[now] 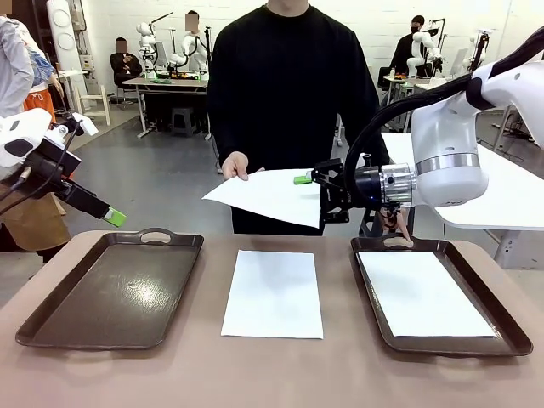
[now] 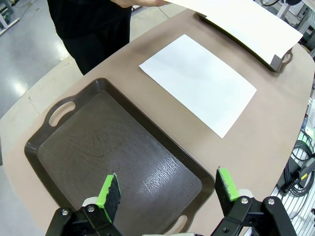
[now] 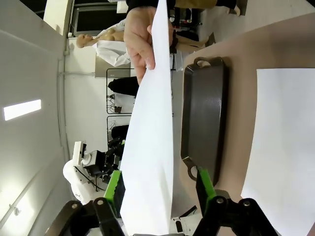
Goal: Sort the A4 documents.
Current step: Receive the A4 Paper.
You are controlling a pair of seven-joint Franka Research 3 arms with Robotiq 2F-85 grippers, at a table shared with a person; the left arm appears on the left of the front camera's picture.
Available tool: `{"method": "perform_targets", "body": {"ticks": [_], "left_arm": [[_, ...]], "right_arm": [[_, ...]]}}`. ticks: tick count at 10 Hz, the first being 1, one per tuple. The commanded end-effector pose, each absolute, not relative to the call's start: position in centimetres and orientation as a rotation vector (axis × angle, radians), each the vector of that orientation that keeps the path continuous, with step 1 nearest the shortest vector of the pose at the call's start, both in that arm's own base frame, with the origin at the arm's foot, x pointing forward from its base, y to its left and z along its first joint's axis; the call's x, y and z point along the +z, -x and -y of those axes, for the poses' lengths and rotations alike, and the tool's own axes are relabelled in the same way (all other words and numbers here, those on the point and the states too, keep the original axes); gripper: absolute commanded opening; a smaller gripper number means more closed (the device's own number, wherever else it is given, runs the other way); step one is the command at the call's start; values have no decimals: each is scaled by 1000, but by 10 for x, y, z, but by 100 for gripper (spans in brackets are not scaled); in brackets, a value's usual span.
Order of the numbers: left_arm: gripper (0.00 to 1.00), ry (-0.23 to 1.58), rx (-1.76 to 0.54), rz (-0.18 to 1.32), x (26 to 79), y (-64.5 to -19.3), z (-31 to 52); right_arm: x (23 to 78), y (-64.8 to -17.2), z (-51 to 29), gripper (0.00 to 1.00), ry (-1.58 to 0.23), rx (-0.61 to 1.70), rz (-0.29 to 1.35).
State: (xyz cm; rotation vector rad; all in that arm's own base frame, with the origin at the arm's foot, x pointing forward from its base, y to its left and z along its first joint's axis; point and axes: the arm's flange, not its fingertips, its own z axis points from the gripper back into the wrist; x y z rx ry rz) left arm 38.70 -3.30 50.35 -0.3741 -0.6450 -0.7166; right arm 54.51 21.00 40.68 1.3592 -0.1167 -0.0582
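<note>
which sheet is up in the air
The sheet in the person's hand, between the right gripper's fingers; the other two lie flat, on the table and in a tray.

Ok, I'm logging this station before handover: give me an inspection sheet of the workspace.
Surface: brown table; left tray empty, right tray holding paper.
Job's things: one sheet on the table between the trays; another sheet in the right tray; a held sheet in the person's hand.
Clutter: nothing seen.
Grippers: left gripper open above the left tray; right gripper open, jaws either side of the held sheet.
Cables: black cable along the right arm.
Surroundings: people at far tables.
</note>
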Motion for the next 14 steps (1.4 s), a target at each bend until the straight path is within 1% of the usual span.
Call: {"method": "perform_targets", "body": {"ticks": [1,2,3,4,5,6,7,8,13,14], "left_arm": [[100,387,-729,656,501,-388,30],[100,387,-729,656,501,-388,30],[100,387,-729,656,501,-388,30],[100,387,-729,656,501,-388,30],[100,387,-729,656,501,-388,30],[100,387,-729,656,501,-388,30],[100,387,-729,656,501,-388,30],[100,387,-729,656,501,-388,30],[100,387,-729,656,501,-388,30],[100,387,-729,656,501,-388,30]], "right_arm": [[404,-544,-209,58,-1382,-49,99],[403,-543,-209,38,-1382,-46,90],[403,-543,-209,40,-1380,-43,83],[402,-544,-208,19,-1384,-41,68],[401,-544,-208,21,-1383,-34,58],[402,-544,-207,0,-1381,-27,48],[402,-543,-208,2,-1378,-18,45],[403,-542,-209,0,-1374,-13,46],[404,-543,-213,0,-1366,-8,56],[406,-544,-214,0,-1362,3,16]]}}
